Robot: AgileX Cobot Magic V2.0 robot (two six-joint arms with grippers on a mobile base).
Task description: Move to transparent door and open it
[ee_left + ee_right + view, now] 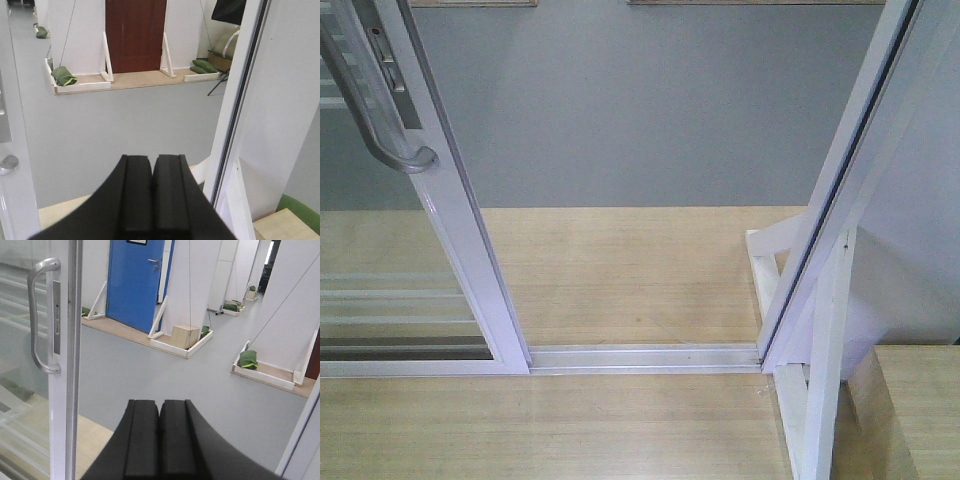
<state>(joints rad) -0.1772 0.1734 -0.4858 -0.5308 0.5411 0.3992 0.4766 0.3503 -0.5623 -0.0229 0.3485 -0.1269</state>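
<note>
1. Door position: the transparent door [430, 200] stands at the left of the front view, slid well aside, with a wide gap between its stile and the white jamb [840, 200] on the right. The floor track [645, 357] lies bare across that gap.
2. Handle: the curved grey handle [39, 315] sits on the door's stile, seen at the upper left of the right wrist view and at the top left of the front view. Neither gripper touches it.
3. Left gripper [151, 170]: pads pressed together, nothing between them, aimed through the opening near the jamb.
4. Right gripper [160, 412]: pads likewise pressed together and empty, to the right of the door's stile.
5. Judgement: the opening appears largely made. If more travel is wanted, the closed right gripper is the nearer tool.
6. Method advised: push against the stile edge, level with the track, not downward, so the panel does not bind.
7. Risk: a tip slipping off the stile onto the glass.
</note>
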